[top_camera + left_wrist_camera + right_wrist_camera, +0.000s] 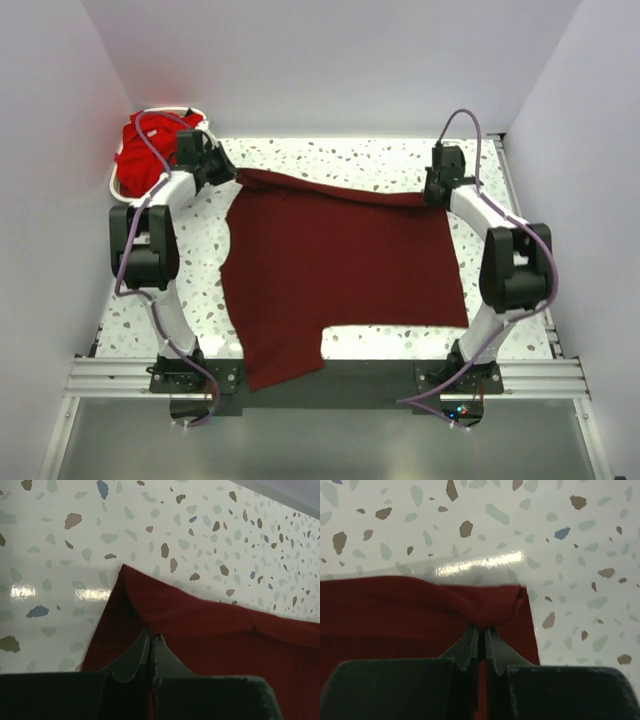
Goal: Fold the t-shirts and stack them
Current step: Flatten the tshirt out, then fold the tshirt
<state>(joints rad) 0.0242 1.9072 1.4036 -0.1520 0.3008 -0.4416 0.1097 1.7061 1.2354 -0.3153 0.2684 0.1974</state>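
A dark maroon t-shirt [335, 270] lies spread over the speckled table, its near part hanging over the front edge. My left gripper [232, 175] is shut on the shirt's far left corner [150, 615]. My right gripper [432, 194] is shut on its far right corner [492, 612]. In both wrist views the jaws pinch a bunched fold of cloth well above the tabletop [60, 540]. The far edge of the shirt runs taut between the two grippers. Bright red t-shirts [145, 155] lie heaped at the far left.
A white basket [115, 182] holds the red heap in the far left corner, close behind my left arm. White walls close in the table on three sides. The metal rail [330, 378] runs along the near edge.
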